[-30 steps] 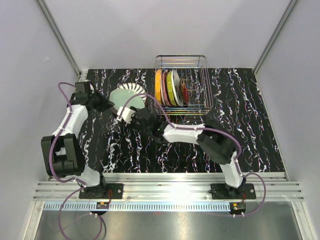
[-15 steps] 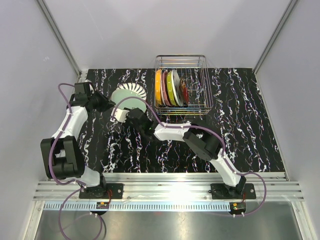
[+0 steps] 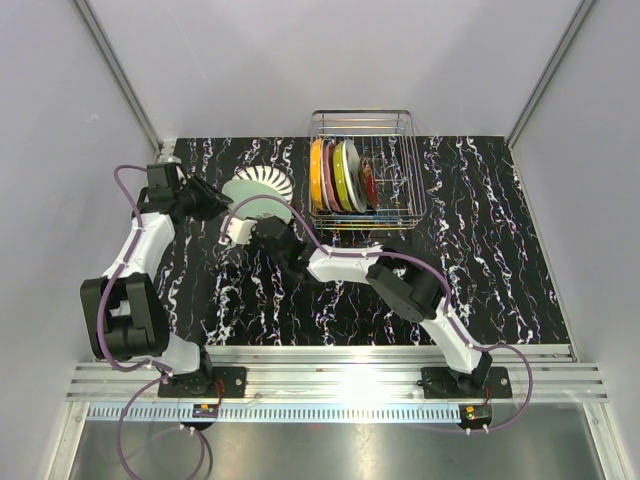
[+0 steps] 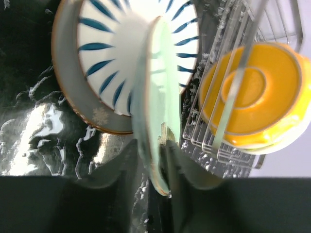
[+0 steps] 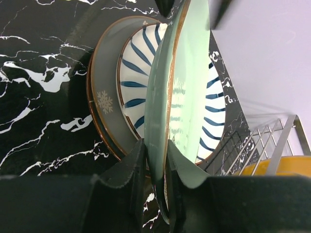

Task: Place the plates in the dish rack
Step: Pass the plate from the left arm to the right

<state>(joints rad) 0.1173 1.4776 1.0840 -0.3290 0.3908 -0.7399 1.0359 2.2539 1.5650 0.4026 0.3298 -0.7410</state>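
A pale green plate (image 3: 262,208) is tilted up off a stack of two plates: a white plate with blue stripes (image 3: 266,180) on a grey snowflake plate (image 5: 104,101). My left gripper (image 3: 221,204) is letting go of the green plate's left rim; in the left wrist view that rim (image 4: 156,97) sits between its fingers (image 4: 150,155). My right gripper (image 3: 244,228) is shut on the near rim, and the right wrist view shows the plate (image 5: 187,87) pinched between both fingers (image 5: 155,160). The wire dish rack (image 3: 404,205), right of the stack, holds orange (image 3: 316,175), pink, green and red plates upright.
The rack's right half holds no plates. Its wires (image 4: 214,141) stand close beside the lifted plate in the left wrist view, with the orange plate (image 4: 252,92) behind them. Grey walls enclose the black marbled table (image 3: 480,260) at the back and sides.
The right gripper moved left and closed on the green plate's near rim. The plate was already tipped up off the stack, so the striped plate already showed. The left gripper shifted slightly up-left.
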